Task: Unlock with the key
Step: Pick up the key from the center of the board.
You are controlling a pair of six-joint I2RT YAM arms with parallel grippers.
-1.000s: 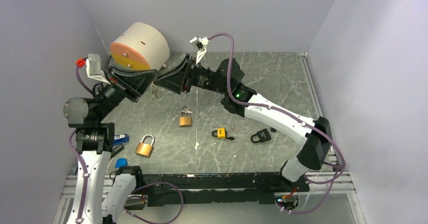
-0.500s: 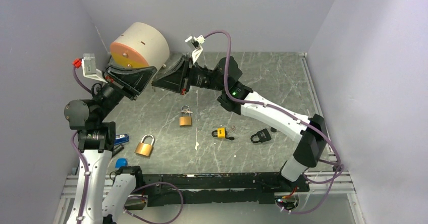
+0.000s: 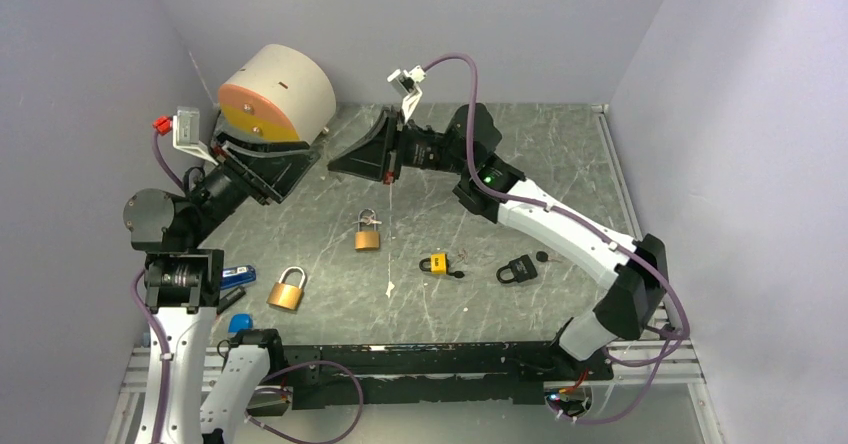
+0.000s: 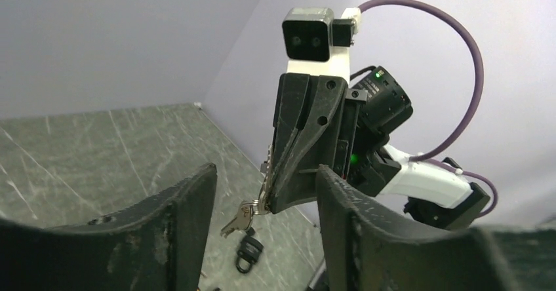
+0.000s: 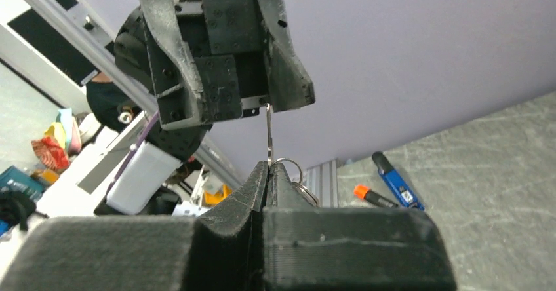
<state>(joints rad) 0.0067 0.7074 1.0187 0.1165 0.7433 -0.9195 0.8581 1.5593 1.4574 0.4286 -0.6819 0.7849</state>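
Note:
My right gripper is shut on a silver key, whose blade sticks straight up out of the closed jaws; its ring hangs beside them. In the left wrist view the right gripper holds the ring with a second key dangling below it. My left gripper faces it, open and empty, a short gap away. Both grippers hover above the back left of the table. On the table lie a brass padlock with a key in it, another brass padlock, a yellow padlock and a black one.
A big beige cylinder with an orange face stands at the back left, close behind the left gripper. A blue marker and an orange-capped pen lie at the table's left edge. Grey walls enclose the table on three sides.
The left gripper has opened and let go of the key. The right gripper shut on it and drew back to the right, so a gap now separates the two grippers.

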